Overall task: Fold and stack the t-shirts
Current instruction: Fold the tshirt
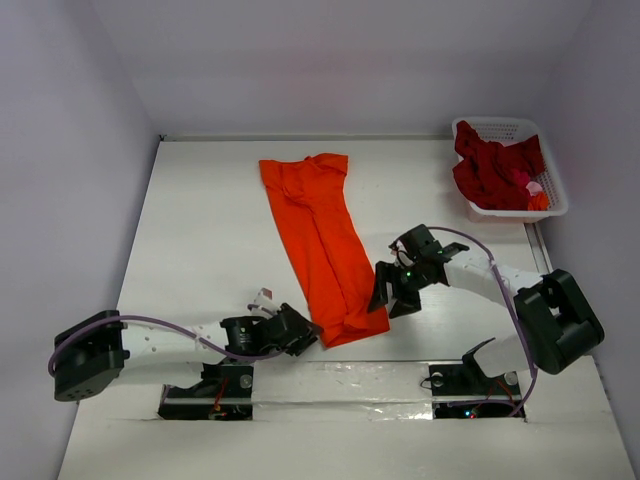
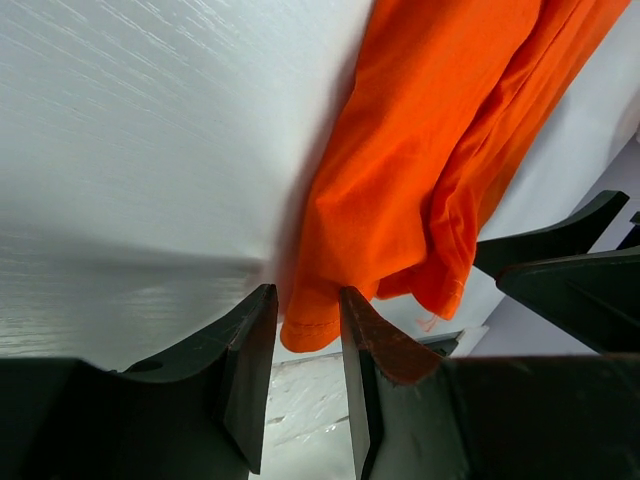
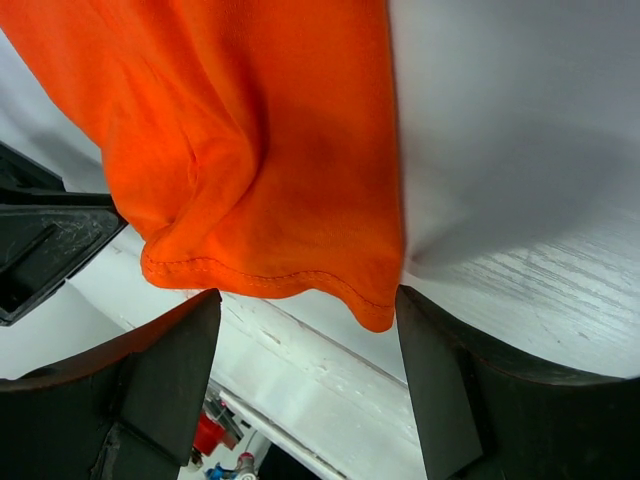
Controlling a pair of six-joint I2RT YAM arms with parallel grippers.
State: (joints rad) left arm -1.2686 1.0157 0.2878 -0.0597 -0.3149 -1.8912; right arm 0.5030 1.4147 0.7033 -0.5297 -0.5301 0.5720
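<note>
From above, the orange t-shirt point(image 1: 320, 240) lies on the white tabletop point(image 1: 210, 230) folded lengthwise into a long strip. It runs from the far middle toward the near edge. The dark red t-shirt point(image 1: 495, 170) sits bunched in a white basket point(image 1: 505, 125) at the far right corner, well apart from the orange one. The left pincer point(image 1: 312, 335) is at the strip's near left corner. The right pincer point(image 1: 392, 298) is just beside its near right corner.

In the left wrist view, the left pincer point(image 2: 307, 292) is narrowed to a slim gap. The hemmed corner of the orange t-shirt point(image 2: 420, 170) fills that gap, touching both fingers point(image 2: 250, 360), so the pincer has that corner pinched. The rest of the cloth stretches away over the tabletop point(image 2: 150, 150). The dark fingers of the right pincer point(image 2: 560, 245) show at the right edge.

In the right wrist view, the right pincer point(image 3: 308, 292) is spread wide and holds nothing. The stitched near hem of the orange t-shirt point(image 3: 260, 140) lies across the gap just past its fingers point(image 3: 170, 370). The shirt's right corner is close to the right-hand finger, with bare tabletop point(image 3: 520, 150) beyond it. Part of the left pincer point(image 3: 40, 240) is visible at the left edge.
</note>
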